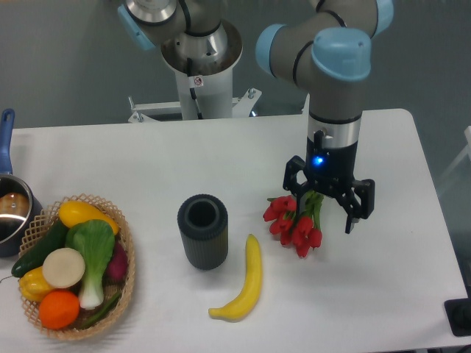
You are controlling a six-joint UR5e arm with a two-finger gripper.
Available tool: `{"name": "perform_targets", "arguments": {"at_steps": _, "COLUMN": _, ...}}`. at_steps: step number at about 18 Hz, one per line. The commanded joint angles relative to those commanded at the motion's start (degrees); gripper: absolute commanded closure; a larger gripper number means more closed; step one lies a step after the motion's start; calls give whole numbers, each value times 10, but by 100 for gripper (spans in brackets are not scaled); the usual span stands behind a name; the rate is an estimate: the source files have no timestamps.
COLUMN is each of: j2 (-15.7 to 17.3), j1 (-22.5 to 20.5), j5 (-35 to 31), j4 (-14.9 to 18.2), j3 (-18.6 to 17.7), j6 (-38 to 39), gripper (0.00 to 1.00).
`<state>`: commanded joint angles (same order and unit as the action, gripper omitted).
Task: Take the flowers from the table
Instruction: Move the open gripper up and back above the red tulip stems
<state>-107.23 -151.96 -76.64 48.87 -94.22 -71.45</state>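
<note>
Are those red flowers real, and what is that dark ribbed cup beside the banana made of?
The flowers look artificial, probably plastic or fabric: the buds are evenly red with a slight sheen, though the picture cannot settle it. The dark cup looks like matte grey plastic or rubber, with fine vertical ribs and no shine. The banana looks smooth, plastic-like.

No text, brand or number can be read. A small red-and-white sticker sits on the robot base, too small to make out.

the arm points down at a tilt, its hand spread wide open.
</note>
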Motion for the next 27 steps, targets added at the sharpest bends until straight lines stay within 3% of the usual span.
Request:
{"name": "perform_targets", "arguments": {"at_steps": 4, "j2": 1, "j1": -42, "j5": 0, "j4": 8, "j3": -11, "j6": -87, "gripper": 0}}
{"name": "perform_targets", "arguments": {"at_steps": 9, "j2": 4, "j1": -88, "j5": 2, "j4": 54, "j3": -42, "j6": -206, "gripper": 0}}
{"name": "perform_targets", "arguments": {"at_steps": 12, "j2": 4, "j1": -107, "j5": 25, "j4": 70, "j3": -62, "j6": -213, "gripper": 0}}
{"name": "perform_targets", "arguments": {"at_steps": 15, "j2": 4, "j1": -127, "j5": 89, "j4": 77, "j3": -75, "j6": -206, "gripper": 0}}
{"name": "perform_targets", "arguments": {"at_steps": 27, "j2": -8, "j1": -126, "j5": 89, "j4": 76, "j3": -93, "j6": -211, "gripper": 0}}
